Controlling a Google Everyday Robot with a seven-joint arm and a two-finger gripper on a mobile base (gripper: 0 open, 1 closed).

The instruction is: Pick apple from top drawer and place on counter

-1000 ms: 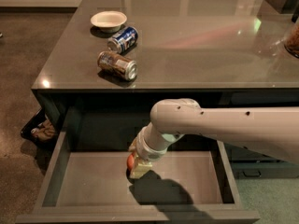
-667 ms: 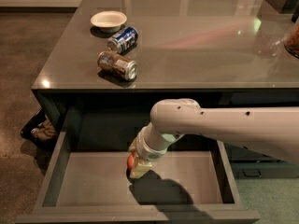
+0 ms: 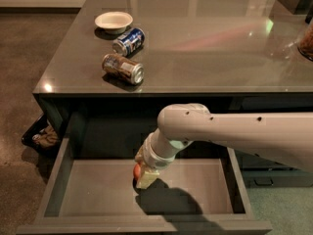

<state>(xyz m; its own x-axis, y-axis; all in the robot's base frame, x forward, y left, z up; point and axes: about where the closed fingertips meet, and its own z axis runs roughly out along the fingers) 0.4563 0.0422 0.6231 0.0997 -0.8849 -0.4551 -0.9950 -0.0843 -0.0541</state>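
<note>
The top drawer (image 3: pixel 88 195) stands pulled open below the counter (image 3: pixel 205 38), showing its flat grey floor. My white arm reaches in from the right and bends down into the drawer. My gripper (image 3: pixel 143 174) sits low over the drawer floor near the middle. The red apple (image 3: pixel 137 171) shows as a small red patch at the gripper's left side, between or against the fingers, mostly hidden by them.
On the counter's left part lie two drink cans on their sides (image 3: pixel 123 68) (image 3: pixel 129 41) and a small white bowl (image 3: pixel 113 20). A dark bin with crumpled stuff (image 3: pixel 43 137) sits on the floor left of the drawer. Lower handled drawers (image 3: pixel 264 180) show at right.
</note>
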